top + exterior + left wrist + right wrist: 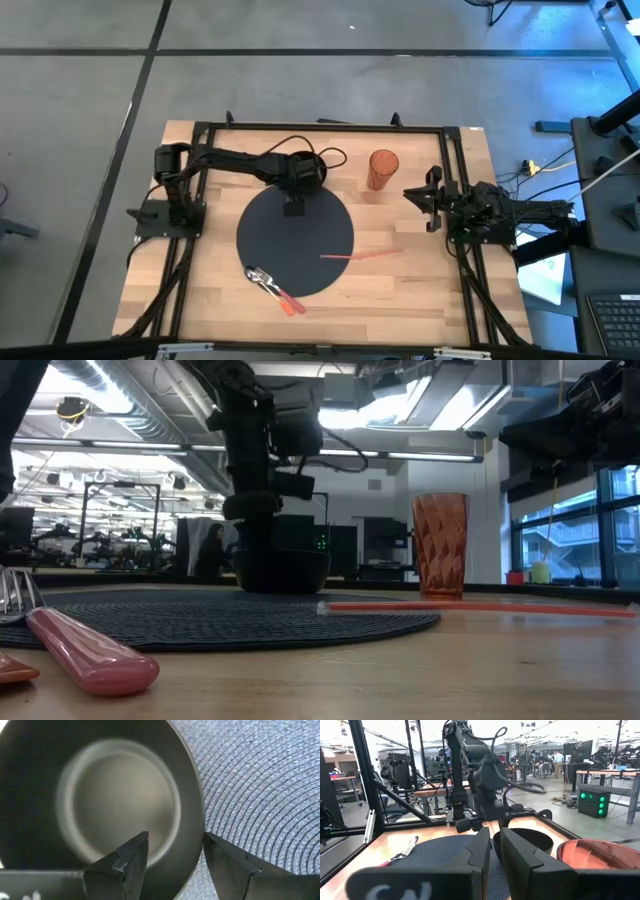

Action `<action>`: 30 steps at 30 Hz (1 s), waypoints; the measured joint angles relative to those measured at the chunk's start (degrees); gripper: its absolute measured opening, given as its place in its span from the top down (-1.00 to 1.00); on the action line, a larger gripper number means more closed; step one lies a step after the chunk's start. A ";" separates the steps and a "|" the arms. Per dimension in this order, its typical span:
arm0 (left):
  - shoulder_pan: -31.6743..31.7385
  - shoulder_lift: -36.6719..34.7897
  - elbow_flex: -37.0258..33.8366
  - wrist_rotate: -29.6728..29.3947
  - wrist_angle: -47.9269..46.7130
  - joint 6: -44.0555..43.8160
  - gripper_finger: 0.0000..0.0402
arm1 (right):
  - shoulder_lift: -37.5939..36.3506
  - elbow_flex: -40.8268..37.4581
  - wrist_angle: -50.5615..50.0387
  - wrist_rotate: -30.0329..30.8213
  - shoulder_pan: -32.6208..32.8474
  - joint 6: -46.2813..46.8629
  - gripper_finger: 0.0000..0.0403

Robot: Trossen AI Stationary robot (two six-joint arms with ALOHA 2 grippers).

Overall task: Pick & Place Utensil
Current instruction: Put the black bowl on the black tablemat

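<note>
Dark woven placemat (296, 245) lies in the middle of the wooden table (420, 290), with a dark bowl (281, 570) on its far edge. The left gripper (175, 860) straddles the bowl's rim, 1 finger inside and 1 outside, jaws spread. The pink-handled fork (272, 288) rests on the mat's near edge, a red straw (362, 254) crosses its right side, and an amber tumbler (382, 168) stands beyond. The right gripper (493, 851) waits clenched and empty at the table's right edge
</note>
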 joint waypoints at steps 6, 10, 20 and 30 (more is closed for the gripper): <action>-0.07 3.69 -0.02 0.12 0.18 -0.21 0.11 | 0.00 0.00 0.00 0.11 0.01 0.00 0.76; -0.06 4.55 -0.04 0.10 0.08 -0.24 0.17 | 0.02 0.00 0.02 0.13 0.02 0.00 0.76; -0.06 4.52 -0.04 0.05 0.09 0.63 0.50 | 0.00 0.00 0.00 0.11 0.02 -0.20 0.76; -1.13 3.38 0.01 -6.99 -1.81 3.28 0.97 | 0.02 0.00 0.00 0.13 0.00 -0.20 0.76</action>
